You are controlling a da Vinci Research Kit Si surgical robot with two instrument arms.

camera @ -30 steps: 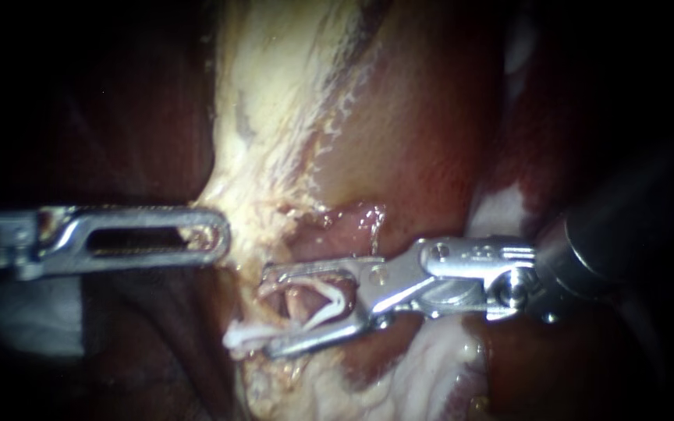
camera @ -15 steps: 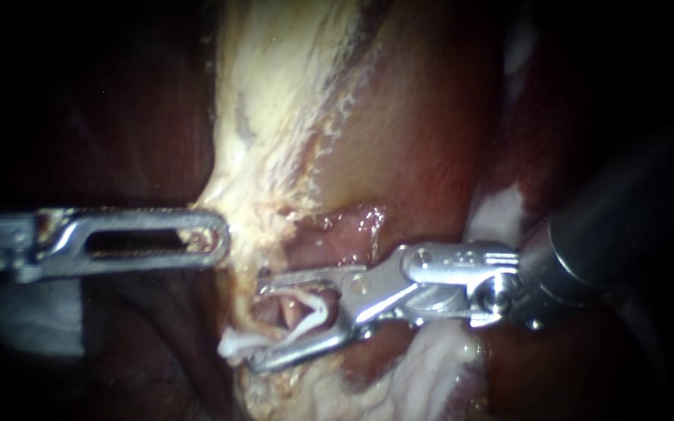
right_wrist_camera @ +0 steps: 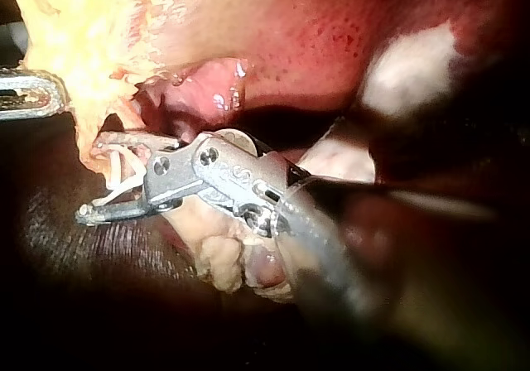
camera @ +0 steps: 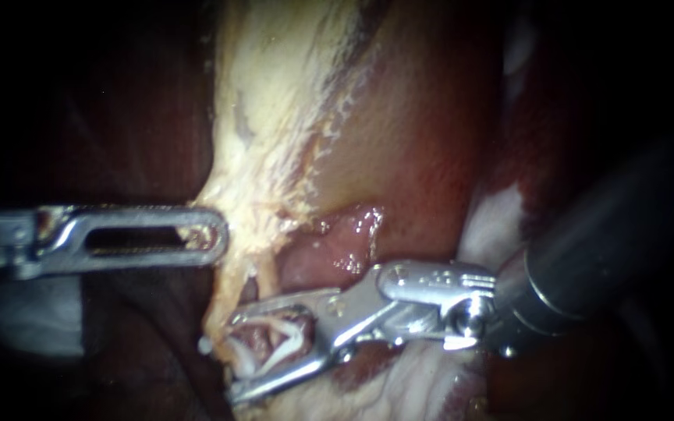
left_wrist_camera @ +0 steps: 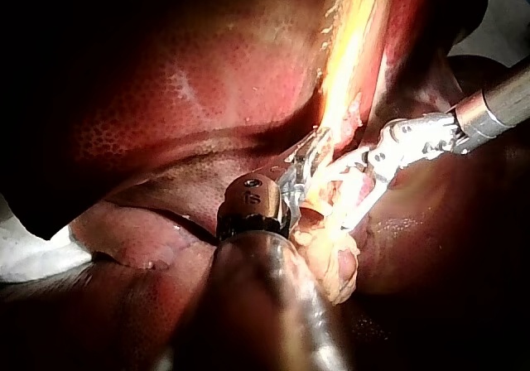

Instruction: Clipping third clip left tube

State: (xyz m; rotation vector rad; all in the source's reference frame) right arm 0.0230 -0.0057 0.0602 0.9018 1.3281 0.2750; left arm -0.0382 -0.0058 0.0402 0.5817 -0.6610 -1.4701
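Observation:
My left instrument comes in level from the left, its slotted jaws shut on the edge of the pale yellow tissue of the gallbladder. Below it, my right instrument holds a white V-shaped clip between its spread jaws. A thin pale tube runs down from the yellow tissue into those jaws. In the right wrist view the clip sits in the jaws just under the yellow tissue. The left wrist view shows both instruments meeting at the tube.
Dark red liver lies to the right of the yellow tissue. A wet pink fold sits just above the right instrument's hinge. Pale fatty tissue lies under its shaft. The far left and right of the endoscope view are dark.
My right instrument has moved left and down with the clip, and its jaws now stand around the thin tube. The left instrument has held still.

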